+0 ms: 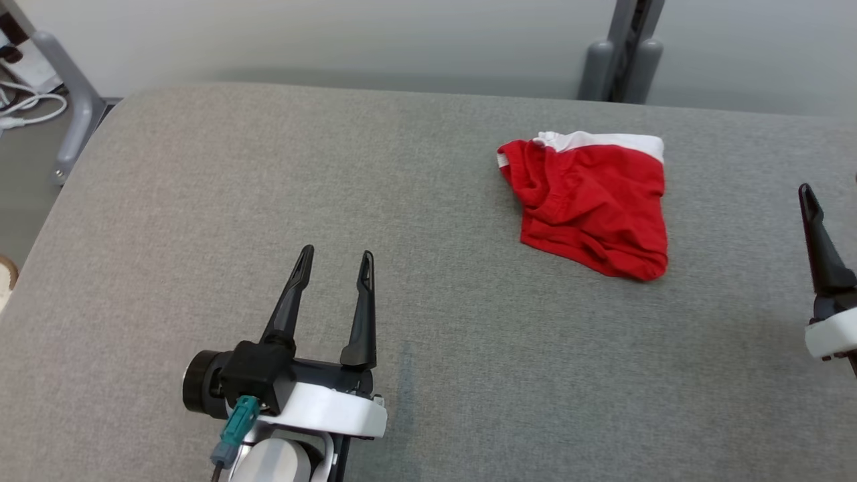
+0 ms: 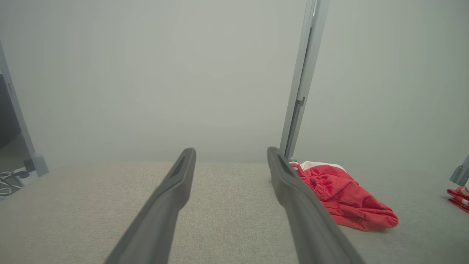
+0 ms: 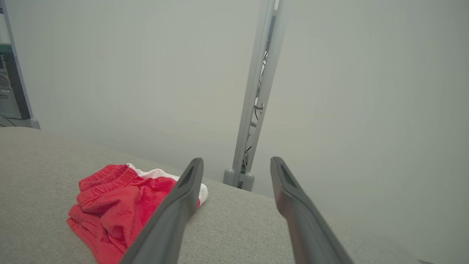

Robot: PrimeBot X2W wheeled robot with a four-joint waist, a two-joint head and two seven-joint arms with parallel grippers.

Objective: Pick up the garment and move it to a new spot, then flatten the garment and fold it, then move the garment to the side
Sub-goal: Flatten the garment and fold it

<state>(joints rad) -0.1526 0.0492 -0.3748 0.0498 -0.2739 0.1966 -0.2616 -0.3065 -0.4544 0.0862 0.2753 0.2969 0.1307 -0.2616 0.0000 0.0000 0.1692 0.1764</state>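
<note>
As I see it from the head camera, the red shorts (image 1: 592,207) lie on the grey fabric-covered desk (image 1: 201,201). They sit toward its far right, near the far edge and well apart from both grippers. Their white side panel faces the far edge. The red cloth is crumpled and gathered in folds on its left side, and its lowest corner points toward the near right.

Left gripper (image 1: 336,258): over the near left part of the desk, fingers pointing toward the far edge. Its jaws are spread wide with nothing between them, and bare fabric shows in the gap in the left wrist view.

Right gripper (image 3: 236,163): at the desk's right edge in the head view, where I see one dark finger and a piece of white housing. In the right wrist view its jaws stand apart and hold nothing. The finger on that view's left crosses in front of the shorts, which lie outside the gap.

Background: a grey upright post (image 1: 622,53) stands behind the far edge, roughly in line with the shorts. A grey frame leg (image 1: 73,100) and white cables (image 1: 27,107) are on the floor past the far left corner.
</note>
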